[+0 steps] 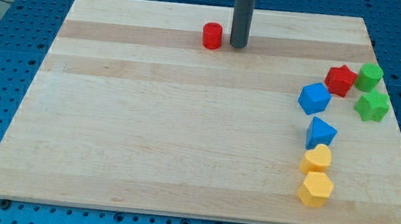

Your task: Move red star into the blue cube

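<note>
The red star (340, 80) lies near the view's right edge of the wooden board (146, 136). The blue cube (314, 98) sits just below and left of it, a small gap between them. My tip (238, 44) is far from both, near the view's top, just right of a red cylinder (212, 36). The rod rises straight up out of the view.
A green cylinder (370, 75) and a green star (372, 106) sit right of the red star. Below the blue cube lie a second blue block (321, 132), a yellow heart-like block (316, 159) and a yellow hexagon (315, 190).
</note>
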Tool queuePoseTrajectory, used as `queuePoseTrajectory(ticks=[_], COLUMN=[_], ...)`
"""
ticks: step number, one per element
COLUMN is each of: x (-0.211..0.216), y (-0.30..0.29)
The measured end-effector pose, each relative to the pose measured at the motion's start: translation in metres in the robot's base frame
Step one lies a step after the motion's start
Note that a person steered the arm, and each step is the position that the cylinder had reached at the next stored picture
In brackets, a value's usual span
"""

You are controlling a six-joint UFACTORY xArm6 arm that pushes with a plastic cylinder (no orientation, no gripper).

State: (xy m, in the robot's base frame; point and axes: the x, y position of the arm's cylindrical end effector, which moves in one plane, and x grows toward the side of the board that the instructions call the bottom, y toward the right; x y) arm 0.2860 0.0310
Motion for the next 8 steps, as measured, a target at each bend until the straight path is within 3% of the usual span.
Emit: queuePoseTrajectory(ticks=[1,2,4,5,6,8], x=[-0.02,-0.019,0.001,0.063,0.079,0.097], y=[-0.112,-0.112,0.17,0.22,0.224,0.158])
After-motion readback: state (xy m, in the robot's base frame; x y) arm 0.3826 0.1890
